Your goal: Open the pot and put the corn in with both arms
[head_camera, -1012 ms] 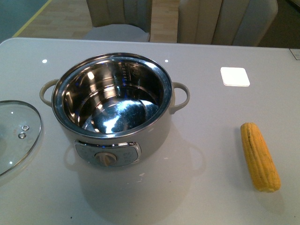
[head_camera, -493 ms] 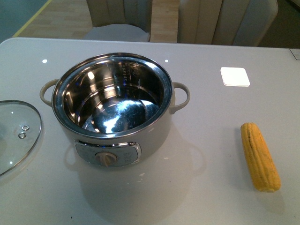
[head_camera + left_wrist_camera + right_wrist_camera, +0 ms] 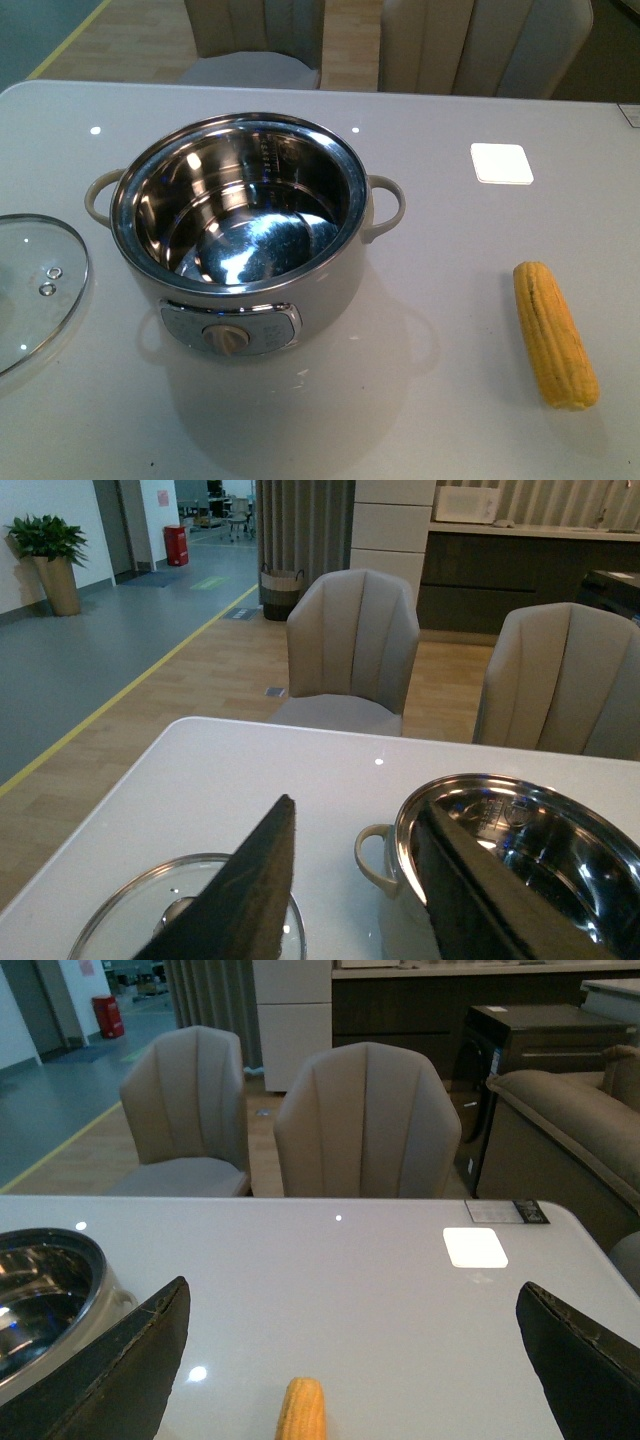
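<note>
The cream-white pot (image 3: 240, 225) stands open in the middle of the table, its shiny steel bowl empty and its beige dial facing me. It also shows in the left wrist view (image 3: 510, 850) and the right wrist view (image 3: 40, 1295). The yellow corn (image 3: 553, 333) lies on the table to the right of the pot; its tip shows in the right wrist view (image 3: 302, 1410). Neither arm shows in the front view. My left gripper (image 3: 355, 880) is open and empty, raised short of the pot. My right gripper (image 3: 355, 1360) is wide open and empty, with the corn ahead of and below its fingers.
The glass lid (image 3: 30, 290) lies flat on the table left of the pot; it also shows in the left wrist view (image 3: 150, 910). A white square pad (image 3: 501, 163) lies at the back right. Two chairs (image 3: 255, 40) stand behind the table's far edge.
</note>
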Tool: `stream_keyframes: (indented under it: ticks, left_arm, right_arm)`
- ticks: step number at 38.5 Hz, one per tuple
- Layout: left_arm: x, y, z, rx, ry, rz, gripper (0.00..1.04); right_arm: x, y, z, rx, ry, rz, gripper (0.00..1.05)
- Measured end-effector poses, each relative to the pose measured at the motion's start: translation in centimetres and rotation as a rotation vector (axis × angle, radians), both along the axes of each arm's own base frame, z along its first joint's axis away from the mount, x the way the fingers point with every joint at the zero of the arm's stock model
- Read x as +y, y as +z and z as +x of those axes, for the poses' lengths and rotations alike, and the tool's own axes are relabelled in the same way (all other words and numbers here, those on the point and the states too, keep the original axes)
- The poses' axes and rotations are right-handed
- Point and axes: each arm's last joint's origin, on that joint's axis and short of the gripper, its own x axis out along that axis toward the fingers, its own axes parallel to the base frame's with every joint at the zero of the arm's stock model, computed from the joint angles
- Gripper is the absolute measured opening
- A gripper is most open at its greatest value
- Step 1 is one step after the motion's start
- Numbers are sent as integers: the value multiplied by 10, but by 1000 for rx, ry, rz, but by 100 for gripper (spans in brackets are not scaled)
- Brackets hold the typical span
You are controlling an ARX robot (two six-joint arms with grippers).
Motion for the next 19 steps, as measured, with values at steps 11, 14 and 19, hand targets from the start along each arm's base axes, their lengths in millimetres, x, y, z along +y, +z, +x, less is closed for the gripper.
stream_keyframes:
  ticks: [11, 14, 19]
  left_arm:
    - [0, 0, 0, 0, 0, 0, 95]
    - [0, 0, 0, 0, 0, 2, 97]
    - [0, 0, 0, 0, 0, 3, 98]
  right_arm:
    - [0, 0, 0, 0, 0, 0, 96]
    - [0, -1, 1, 202, -51, 35, 96]
    - [1, -13, 11, 678, -91, 48, 96]
